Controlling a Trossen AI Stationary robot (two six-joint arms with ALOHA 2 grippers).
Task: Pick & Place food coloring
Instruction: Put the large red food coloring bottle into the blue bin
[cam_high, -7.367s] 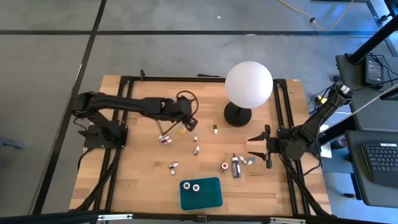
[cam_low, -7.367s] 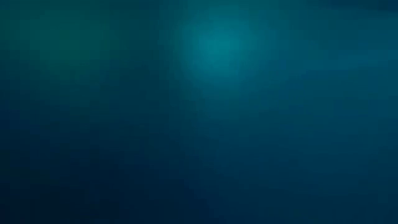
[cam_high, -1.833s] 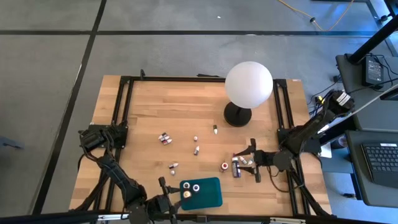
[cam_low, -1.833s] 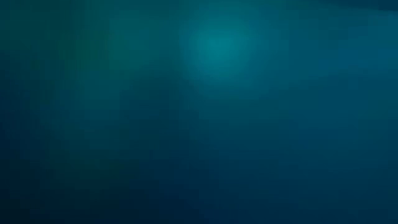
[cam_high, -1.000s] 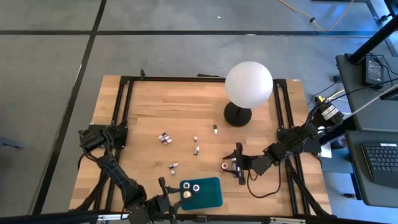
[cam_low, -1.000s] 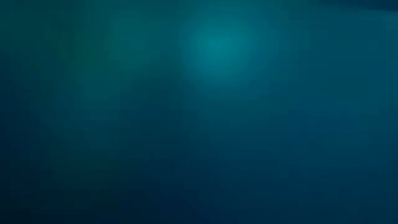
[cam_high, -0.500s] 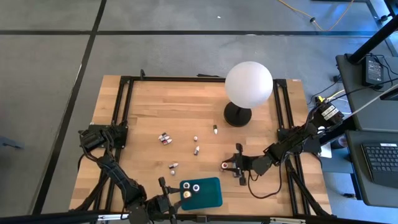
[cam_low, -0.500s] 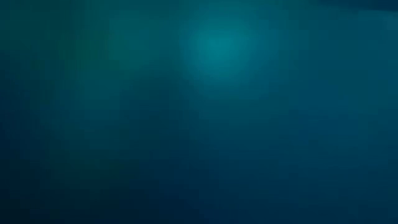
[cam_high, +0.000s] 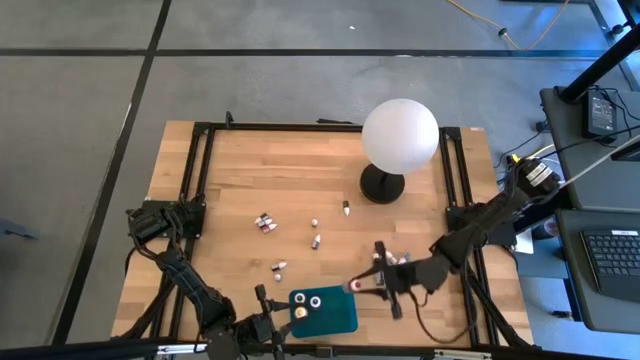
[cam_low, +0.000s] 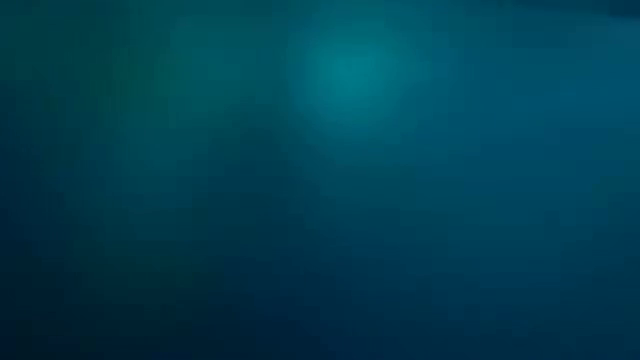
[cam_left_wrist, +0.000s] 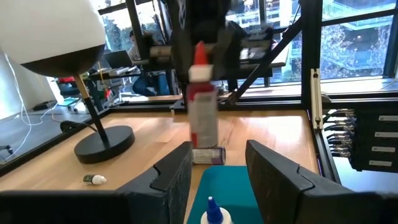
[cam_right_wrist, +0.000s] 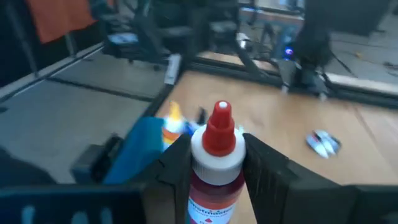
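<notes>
My right gripper (cam_high: 358, 286) is shut on a red food coloring bottle (cam_right_wrist: 214, 155) with a red tip and white collar. It holds the bottle in the air at the right edge of the teal tray (cam_high: 335, 318). The same bottle (cam_left_wrist: 202, 106) shows upright in the left wrist view. My left gripper (cam_high: 278, 320) waits open at the tray's left side by the near edge, nothing between its fingers. Two white-capped bottles (cam_high: 308, 300) and one with a yellow top stand in the tray. Several more small bottles (cam_high: 265, 222) lie on the table. The low view shows only a dark teal blur. My right gripper pinches the red bottle between its two fingers (cam_right_wrist: 176, 163), which stand on either side of the white collar (cam_right_wrist: 199, 163) and the shoulder below it. The fingers come nearly level from the table's right. The bottle hangs upright, tip up, clear of the table.
A white globe lamp (cam_high: 400, 135) on a black base (cam_high: 382, 183) stands at the back right. Loose bottles lie mid-table (cam_high: 315, 240) (cam_high: 279, 267) (cam_high: 346, 208). A dark bottle (cam_left_wrist: 208, 155) lies behind the tray. Black frame rails run along the table's sides.
My right gripper has shut on the red bottle and lifted it off the table. It then carried it toward the near edge and left, up to the teal tray. The bottle has stayed upright. My left gripper has moved to the tray's near left.
</notes>
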